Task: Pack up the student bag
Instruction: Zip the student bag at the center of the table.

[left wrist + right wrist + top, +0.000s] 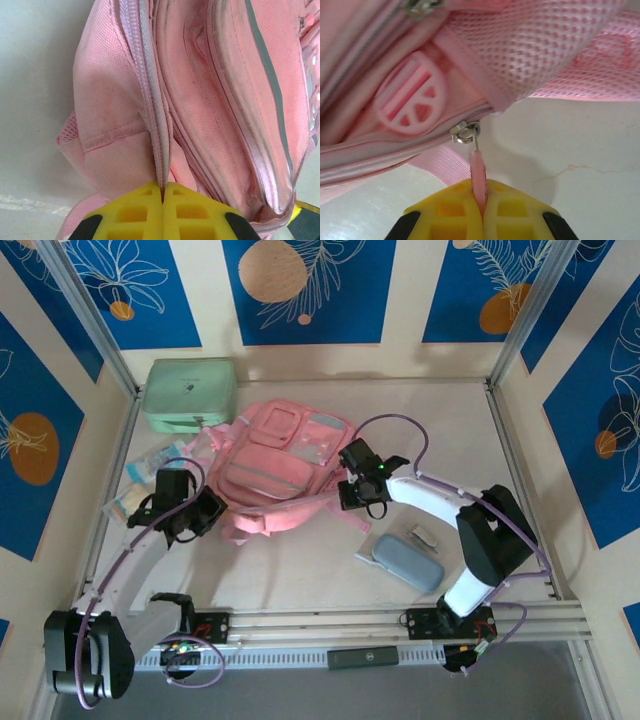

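Since the student bag [275, 465] lies flat mid-table between the two claws, each claw works one edge of it. Left gripper [162, 194] is pinched tight on the bag's zip seam [159, 125], which runs straight ahead of its tips. Reads as an anchor hold so the bag can't slide. Right gripper [480, 202] is clamped on the pink zip pull [478, 170], slider [465, 133] just ahead of its tips, round pink badge [410, 97] up-left of that. My guess: opening a compartment, packing not started. The pull should follow the zip track or the slider may jam. Outward: grey-blue pencil case [408, 562] behind the right claw, beside its arm. Mint green case [190, 393] well beyond the left claw. Packets [150, 465] just outboard of it.
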Robot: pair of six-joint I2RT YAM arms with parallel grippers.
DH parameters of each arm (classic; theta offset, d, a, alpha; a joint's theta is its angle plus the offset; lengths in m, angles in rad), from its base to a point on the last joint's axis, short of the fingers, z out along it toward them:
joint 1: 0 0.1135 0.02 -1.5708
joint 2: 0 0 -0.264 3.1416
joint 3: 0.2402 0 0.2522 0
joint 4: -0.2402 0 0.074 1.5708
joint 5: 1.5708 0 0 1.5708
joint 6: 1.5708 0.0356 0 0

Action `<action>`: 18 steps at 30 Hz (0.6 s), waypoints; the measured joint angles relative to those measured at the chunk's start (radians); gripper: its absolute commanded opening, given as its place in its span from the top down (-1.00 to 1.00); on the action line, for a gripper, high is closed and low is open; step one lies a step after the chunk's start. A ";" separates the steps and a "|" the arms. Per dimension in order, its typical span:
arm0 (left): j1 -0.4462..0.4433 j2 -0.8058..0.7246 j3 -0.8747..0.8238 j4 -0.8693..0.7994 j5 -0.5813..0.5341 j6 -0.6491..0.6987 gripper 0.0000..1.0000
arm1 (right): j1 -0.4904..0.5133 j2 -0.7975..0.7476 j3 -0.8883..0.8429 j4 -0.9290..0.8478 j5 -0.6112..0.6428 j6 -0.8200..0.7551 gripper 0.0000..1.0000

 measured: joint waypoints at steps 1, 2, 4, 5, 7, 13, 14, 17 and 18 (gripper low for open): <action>0.001 0.000 0.002 -0.003 0.000 0.006 1.00 | -0.012 0.001 0.000 0.003 -0.003 0.001 1.00; 0.001 0.000 0.002 -0.003 0.001 0.013 1.00 | -0.024 0.000 0.000 0.009 -0.010 0.002 1.00; 0.001 0.003 0.002 -0.006 0.008 0.028 1.00 | -0.045 0.001 0.004 0.018 -0.032 0.002 1.00; 0.001 0.005 0.002 -0.006 0.009 0.034 1.00 | -0.053 0.002 0.009 0.016 -0.044 0.002 1.00; 0.001 0.012 0.006 -0.013 0.009 0.055 1.00 | -0.067 0.005 0.026 0.013 -0.080 -0.001 1.00; 0.013 0.034 0.061 -0.066 -0.011 0.126 1.00 | -0.011 0.000 0.030 -0.006 -0.098 -0.030 1.00; 0.017 0.037 0.071 -0.073 -0.016 0.137 1.00 | 0.005 -0.003 0.030 -0.013 -0.098 -0.031 1.00; 0.029 0.051 0.098 -0.094 -0.031 0.179 0.50 | 0.047 -0.027 0.015 -0.016 -0.114 -0.008 1.00; 0.033 0.056 0.106 -0.100 -0.034 0.194 0.44 | 0.061 -0.036 0.004 -0.017 -0.120 0.011 1.00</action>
